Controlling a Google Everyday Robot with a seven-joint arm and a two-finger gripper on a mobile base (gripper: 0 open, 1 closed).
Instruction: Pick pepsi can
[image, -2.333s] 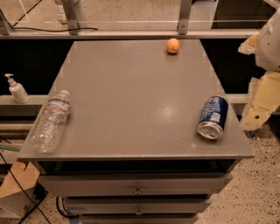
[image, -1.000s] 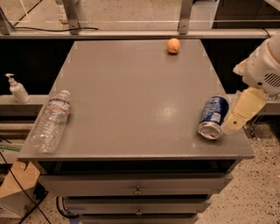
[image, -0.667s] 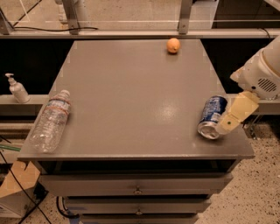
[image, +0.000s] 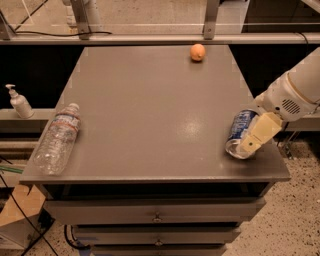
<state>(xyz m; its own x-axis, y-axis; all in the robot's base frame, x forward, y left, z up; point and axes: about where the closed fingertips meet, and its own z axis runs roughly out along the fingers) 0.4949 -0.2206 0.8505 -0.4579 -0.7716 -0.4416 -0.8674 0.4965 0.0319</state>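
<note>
The pepsi can (image: 238, 131) lies on its side near the right front corner of the grey table (image: 150, 110), its silver end facing the front edge. It is dark blue with white markings. My gripper (image: 254, 138) comes in from the right on a white arm. Its cream-coloured fingers (image: 260, 134) lie over the can's right side and partly hide it.
A clear plastic water bottle (image: 56, 138) lies on its side at the table's left front. An orange (image: 197, 52) sits at the far edge. A soap dispenser (image: 19, 102) stands on a ledge left of the table. Drawers (image: 157, 218) run below the front edge.
My gripper has moved left from beside the table's right edge onto the can. The can, the bottle and the orange have not moved.
</note>
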